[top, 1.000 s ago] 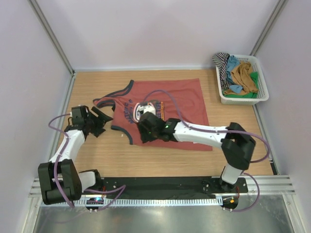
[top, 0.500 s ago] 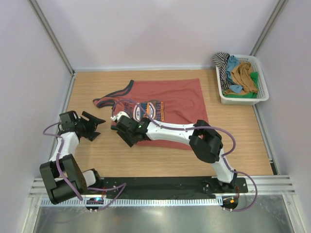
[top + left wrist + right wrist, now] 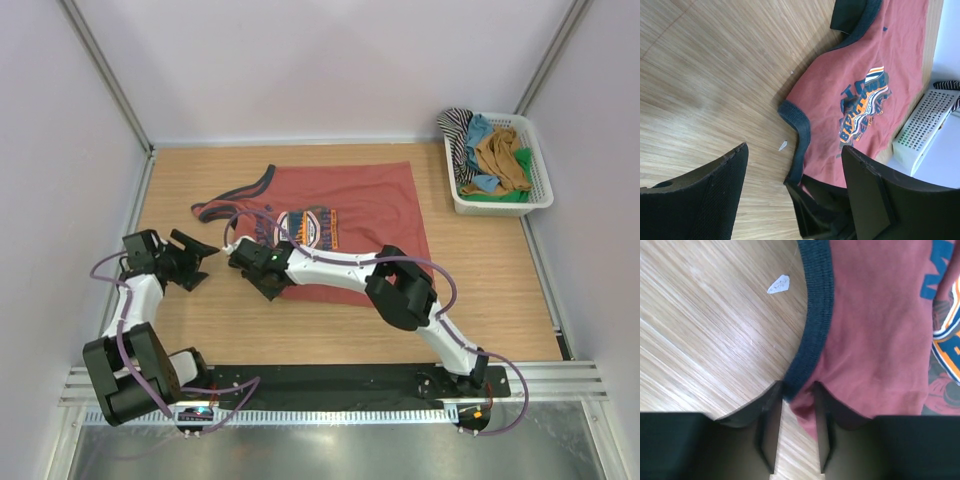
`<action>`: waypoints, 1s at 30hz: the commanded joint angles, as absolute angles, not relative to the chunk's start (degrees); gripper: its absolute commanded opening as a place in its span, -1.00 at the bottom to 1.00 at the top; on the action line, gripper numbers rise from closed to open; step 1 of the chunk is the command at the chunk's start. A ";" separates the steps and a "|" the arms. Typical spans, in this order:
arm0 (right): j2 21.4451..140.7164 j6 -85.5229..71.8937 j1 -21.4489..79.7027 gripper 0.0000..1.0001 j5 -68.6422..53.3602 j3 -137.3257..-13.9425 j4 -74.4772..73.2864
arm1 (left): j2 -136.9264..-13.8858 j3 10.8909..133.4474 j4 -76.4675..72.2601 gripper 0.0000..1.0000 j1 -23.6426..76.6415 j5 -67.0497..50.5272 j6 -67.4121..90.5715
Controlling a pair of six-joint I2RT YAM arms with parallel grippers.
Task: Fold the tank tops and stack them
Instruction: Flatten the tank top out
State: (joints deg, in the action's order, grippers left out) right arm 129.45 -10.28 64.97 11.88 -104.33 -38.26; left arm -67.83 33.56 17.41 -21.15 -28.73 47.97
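pinching rust-red tank top trim, right gripper clamped, left gripper spread wide

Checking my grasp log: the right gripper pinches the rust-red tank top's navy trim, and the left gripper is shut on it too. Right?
No: the left wrist view shows the left gripper open, holding nothing, beside the rust-red tank top. The right gripper does pinch its navy trim.

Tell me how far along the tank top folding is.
Done: the red tank top lies spread out on the table. In hand: the right gripper pinches its navy edge; the left gripper is open, empty. Left: every fold, plus the other tops in the basket. No stack yet.
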 commanded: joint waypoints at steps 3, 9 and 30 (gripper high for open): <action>128.77 -10.72 63.55 -0.88 8.71 -105.83 -39.74 | -64.96 33.31 16.52 0.50 -21.01 -28.66 46.85; 121.30 -13.18 59.60 -0.98 -1.82 -100.12 -33.06 | -63.72 34.36 15.82 0.49 -11.44 -20.23 50.26; 117.51 -21.45 42.19 -0.98 -26.98 -98.09 -20.04 | -69.68 36.47 13.00 0.15 8.52 -4.31 47.90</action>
State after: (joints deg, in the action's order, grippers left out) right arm 116.97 -19.53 41.91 -23.42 -97.80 -24.27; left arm -67.37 33.58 13.74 6.70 -8.84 50.09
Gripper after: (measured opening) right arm 0.045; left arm 0.577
